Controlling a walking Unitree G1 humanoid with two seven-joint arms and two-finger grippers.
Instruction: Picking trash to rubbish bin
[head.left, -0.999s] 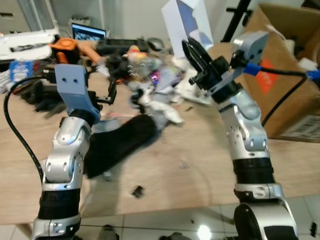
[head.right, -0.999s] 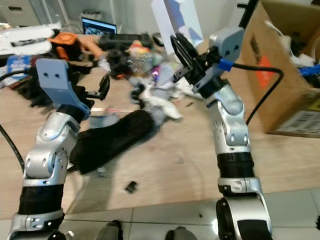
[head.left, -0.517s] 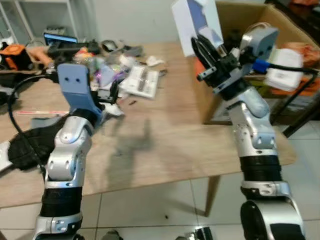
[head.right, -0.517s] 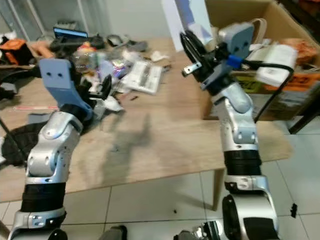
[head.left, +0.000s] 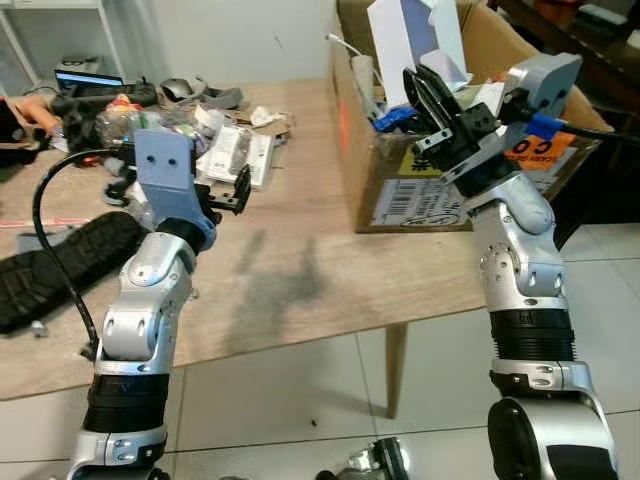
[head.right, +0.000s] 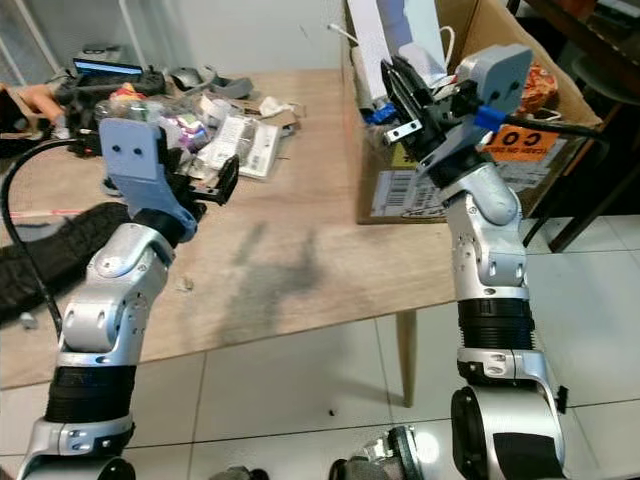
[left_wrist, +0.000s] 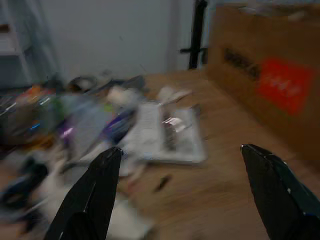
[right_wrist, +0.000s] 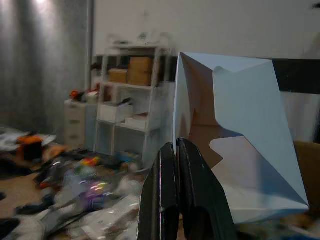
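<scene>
— What's on the far left of the desk (head.left: 300, 290)?

— A long black bag (head.left: 55, 270) lying on the light wood, and behind it a heap of trash (head.left: 215, 135): wrappers, packets and crumpled paper, with a laptop (head.left: 88, 80) at the back edge near white shelves (right_wrist: 127, 125).

— And the left gripper (head.right: 215, 183)?

— Raised over the desk just in front of that heap, jaws spread wide, nothing between them.

— Moving right?

— Bare wood with the arms' shadows, then a big cardboard box (head.left: 440, 190) standing on the desk's right end, open at the top. White tile floor (head.left: 300, 400) shows below the desk edge.

— The right gripper (head.left: 425, 95)?

— Held up beside the box's open top, jaws pressed together on a white folded carton (right_wrist: 235, 135), which sits above the box.
</scene>
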